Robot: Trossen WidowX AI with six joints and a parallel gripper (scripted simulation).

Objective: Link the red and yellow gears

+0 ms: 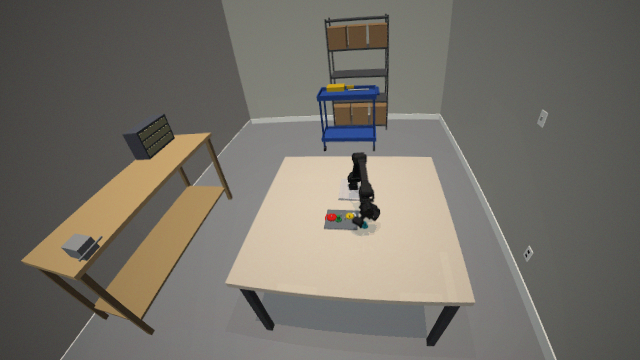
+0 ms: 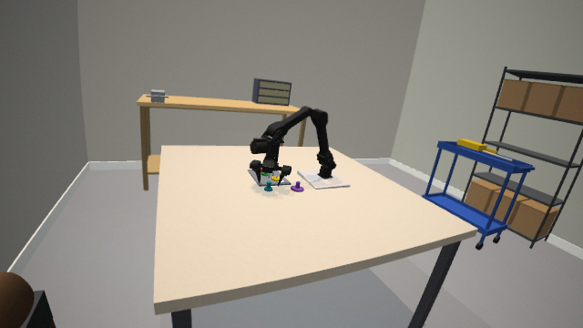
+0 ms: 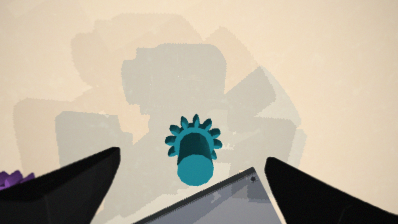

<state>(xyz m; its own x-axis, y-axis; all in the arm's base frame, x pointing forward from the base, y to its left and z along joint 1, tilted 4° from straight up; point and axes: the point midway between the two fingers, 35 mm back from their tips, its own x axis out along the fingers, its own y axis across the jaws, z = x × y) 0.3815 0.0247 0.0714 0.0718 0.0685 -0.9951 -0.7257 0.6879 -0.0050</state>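
The teal gear (image 1: 365, 225) (image 2: 269, 187) (image 3: 195, 170) stands upright on the table, just off a corner of the grey board (image 1: 341, 226) (image 3: 220, 210). My gripper (image 2: 270, 182) (image 3: 194, 154) is open and empty above it; in the wrist view the gear's knob shows between the spread fingertips. The purple gear (image 2: 297, 187) (image 3: 16, 179) stands on the table, partly behind a finger in the wrist view. On the board, the green gear (image 1: 339, 218) (image 2: 265, 174) is beside the red gear (image 1: 330, 217). The yellow gear (image 1: 349, 216) (image 2: 275, 179) is nearer the gripper. Empty pegs are too small or hidden.
The arm's base stands on a pale plate (image 1: 345, 194) (image 2: 339, 183) behind the board. The board's dark corner edge lies close to the teal gear, below the right finger side in the wrist view. The purple gear is on the left finger's side.
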